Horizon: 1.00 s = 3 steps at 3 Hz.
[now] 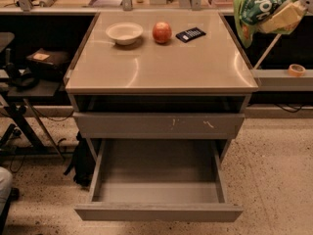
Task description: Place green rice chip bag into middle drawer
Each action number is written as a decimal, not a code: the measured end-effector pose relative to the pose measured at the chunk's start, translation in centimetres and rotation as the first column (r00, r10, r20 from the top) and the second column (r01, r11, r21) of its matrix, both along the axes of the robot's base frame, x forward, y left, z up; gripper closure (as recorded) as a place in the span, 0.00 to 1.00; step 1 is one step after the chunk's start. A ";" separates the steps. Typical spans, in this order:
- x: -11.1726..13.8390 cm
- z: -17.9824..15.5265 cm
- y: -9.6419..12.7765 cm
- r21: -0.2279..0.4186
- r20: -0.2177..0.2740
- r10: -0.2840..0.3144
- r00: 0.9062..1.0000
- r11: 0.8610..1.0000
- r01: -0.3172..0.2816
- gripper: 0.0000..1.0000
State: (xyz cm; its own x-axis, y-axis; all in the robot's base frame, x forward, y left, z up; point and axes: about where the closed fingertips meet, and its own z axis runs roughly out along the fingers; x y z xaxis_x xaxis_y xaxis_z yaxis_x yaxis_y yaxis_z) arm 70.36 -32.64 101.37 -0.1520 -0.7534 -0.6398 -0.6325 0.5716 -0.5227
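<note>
Table (161, 72) first: glossy tan top over a grey-brown cabinet, light glaring off the surface. Toward the back edge, left to right: small white round bowl (124, 33), round red apple (162, 32) near it, small dark flat calculator (190, 34) just beside the apple, none of the three touching. Beneath the top, a dark open slot, then a shut grey drawer front with small pale scratches (159, 125). Below that, the middle drawer (159, 212), a wide grey-brown shallow box with a plain front panel, pulled well out toward the camera. Speckled beige floor (274, 180) all around. Off to the left, a dark side desk (34, 89) with black gear on it, and a black bag (82, 163) slumped on the floor against the cabinet. Off to the right, a grey ledge (274, 75) carrying a pale roll of tape (296, 70). Along the back, a bench with metal posts and clutter.

Now up to the top right corner: pale cream end effector (278, 16), clamped on the crinkly green rice chip bag (255, 6) with large white rounded lettering. Bag aloft, off the table, hanging just past the rear right corner of the top, tilted, lettering turned sideways. Cream finger (287, 12) pressed across the bag's right side. Bag well apart from the open middle drawer, high above it and off to the right.
</note>
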 end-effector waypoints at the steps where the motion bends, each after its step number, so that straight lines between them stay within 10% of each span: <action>1: 0.0 0.0 0.0 0.000 0.000 0.000 1.000 1.000 0.000 1.00; 2: -2.4 -1.3 0.3 -0.024 -0.003 0.067 0.998 0.997 -0.067 1.00; 3: -8.1 2.2 3.5 -0.039 0.121 0.188 0.975 0.982 -0.184 1.00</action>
State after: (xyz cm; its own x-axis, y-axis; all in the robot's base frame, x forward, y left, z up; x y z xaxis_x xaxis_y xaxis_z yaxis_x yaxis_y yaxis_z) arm 62.22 -29.17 103.59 0.0714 -0.7784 -0.6237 -0.6560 0.4344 -0.6173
